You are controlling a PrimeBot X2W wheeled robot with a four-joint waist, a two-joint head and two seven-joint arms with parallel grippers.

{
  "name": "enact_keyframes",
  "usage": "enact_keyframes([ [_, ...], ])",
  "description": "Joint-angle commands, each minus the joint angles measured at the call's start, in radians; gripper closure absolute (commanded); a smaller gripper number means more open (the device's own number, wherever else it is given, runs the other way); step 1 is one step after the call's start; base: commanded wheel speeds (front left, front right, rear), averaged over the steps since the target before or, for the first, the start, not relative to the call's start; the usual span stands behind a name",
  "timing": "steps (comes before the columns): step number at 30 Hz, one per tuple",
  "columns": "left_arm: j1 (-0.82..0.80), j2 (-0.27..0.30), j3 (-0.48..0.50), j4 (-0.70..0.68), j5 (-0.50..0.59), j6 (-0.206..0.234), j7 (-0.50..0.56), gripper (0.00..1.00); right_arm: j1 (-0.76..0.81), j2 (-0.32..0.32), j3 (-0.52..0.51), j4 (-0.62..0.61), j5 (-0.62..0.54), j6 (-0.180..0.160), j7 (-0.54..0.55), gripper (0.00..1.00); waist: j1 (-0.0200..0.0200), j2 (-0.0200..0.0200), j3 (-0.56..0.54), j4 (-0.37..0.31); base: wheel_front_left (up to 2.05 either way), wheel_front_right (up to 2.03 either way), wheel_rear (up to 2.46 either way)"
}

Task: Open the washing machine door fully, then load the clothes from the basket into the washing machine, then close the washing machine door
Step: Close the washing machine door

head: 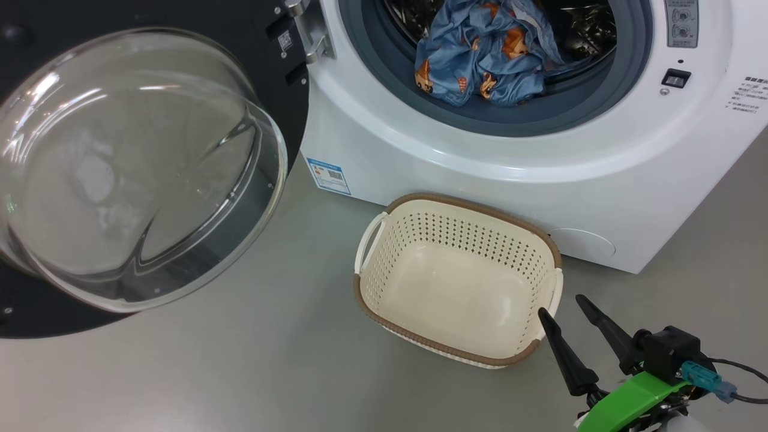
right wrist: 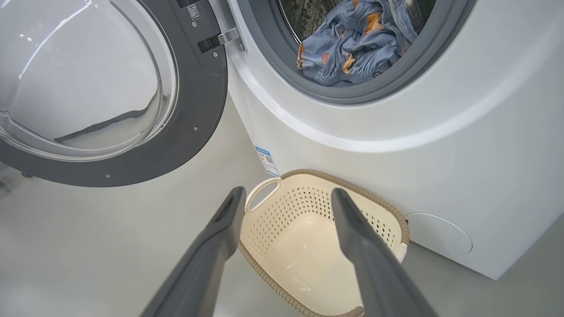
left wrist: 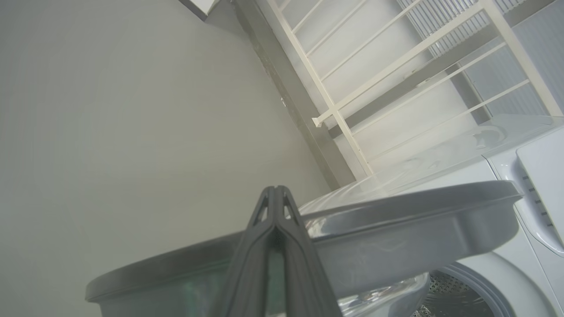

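Two fingers on my right gripper [head: 562,306] stand spread wide and hold nothing, tips just beside the near rim of the empty basket [head: 420,201]. My left gripper [left wrist: 275,190] is pinched together on nothing by the edge of the washing machine door [head: 138,168]; I cannot tell if they touch. The door hangs wide open. The clothes [head: 486,54] are inside the washing machine [head: 480,168], but low at the mouth, lapping onto the grey gasket [head: 384,72]. That's my worry: swing the door now and its glass bowl could trap fabric against the seal, so it won't latch. A careless right arm could knock the basket too.
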Motion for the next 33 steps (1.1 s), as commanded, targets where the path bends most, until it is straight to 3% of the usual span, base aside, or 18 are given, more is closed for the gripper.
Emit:
enact_keyframes([
  [1,-0.032,0.077,0.026,-0.015,-0.001,-0.003,0.005,1.0,-0.021,-0.006,0.021,-0.022,-0.008,0.002,-0.005,0.0,0.0,-0.0001,0.001,0.0,0.0,0.0,0.0],
  [12,-0.022,0.06,0.0,-0.051,-0.042,-0.003,0.076,1.0,-0.027,0.0,0.024,-0.018,-0.005,0.002,-0.005,0.0,0.0,-0.0001,-0.013,-0.007,0.0,0.0,0.0],
  [33,-0.001,0.068,-0.083,-0.175,-0.091,-0.003,0.306,1.0,0.006,0.042,0.007,-0.019,0.0,0.002,-0.005,0.0,0.0,-0.0001,-0.081,-0.015,0.0,0.0,0.0],
])
